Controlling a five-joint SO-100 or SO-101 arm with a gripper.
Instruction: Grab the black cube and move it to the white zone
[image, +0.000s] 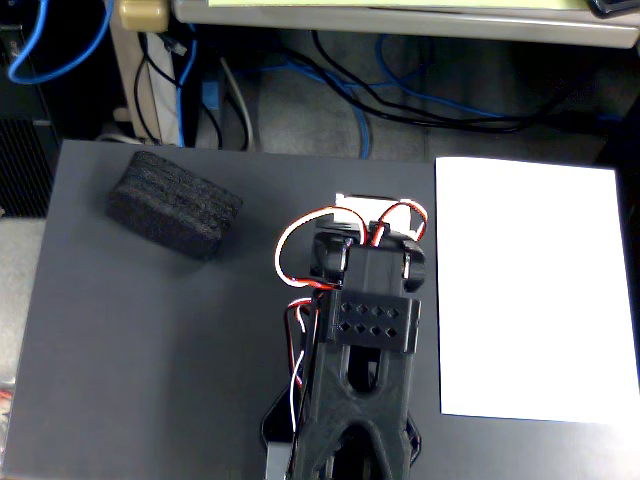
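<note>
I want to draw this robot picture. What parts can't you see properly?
- Gripper: in the fixed view the arm covers it, so open or shut is unclear.
- Arm's base: cut off by the bottom edge.
- White sheet: right side runs off the edge.
- Foam block: its surface lines are blurry.

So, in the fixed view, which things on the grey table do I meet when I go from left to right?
The black cube → the robot arm → the white zone.
</note>
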